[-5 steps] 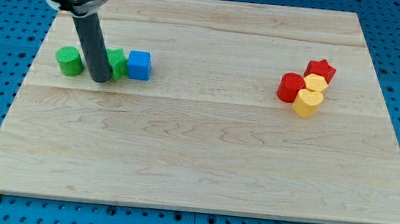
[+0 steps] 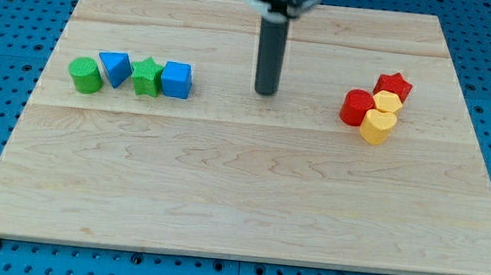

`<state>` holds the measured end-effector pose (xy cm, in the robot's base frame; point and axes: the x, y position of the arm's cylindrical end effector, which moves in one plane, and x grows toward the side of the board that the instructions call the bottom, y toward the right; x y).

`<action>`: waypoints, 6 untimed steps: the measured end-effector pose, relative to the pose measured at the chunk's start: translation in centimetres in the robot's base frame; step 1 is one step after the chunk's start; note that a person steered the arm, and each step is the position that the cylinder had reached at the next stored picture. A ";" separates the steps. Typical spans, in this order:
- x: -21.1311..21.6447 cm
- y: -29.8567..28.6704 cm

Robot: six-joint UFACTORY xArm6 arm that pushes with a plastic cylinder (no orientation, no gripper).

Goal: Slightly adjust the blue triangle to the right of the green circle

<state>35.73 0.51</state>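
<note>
A green circle block [image 2: 84,75] sits at the view's left on the wooden board [image 2: 239,200]. A blue triangle [image 2: 115,67] lies just right of it, almost touching. A green star [image 2: 146,77] and a blue cube [image 2: 176,80] follow in a row to the right. My tip [image 2: 266,92] stands on the board near the middle top, well right of the blue cube and apart from every block.
A cluster at the view's right holds a red star [image 2: 394,84], a red cylinder [image 2: 355,107], a yellow hexagon-like block [image 2: 387,101] and a yellow heart-like block [image 2: 378,126]. Blue pegboard surrounds the board.
My tip has moved from between the green circle and green star far to the right, to the board's middle top. The blue triangle, hidden by the rod before, now shows.
</note>
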 end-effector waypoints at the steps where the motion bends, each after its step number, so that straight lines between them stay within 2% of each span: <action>1: -4.3 -8.0; 2: -2.3 -14.9; 3: -1.7 -18.8; 6: -0.7 -19.2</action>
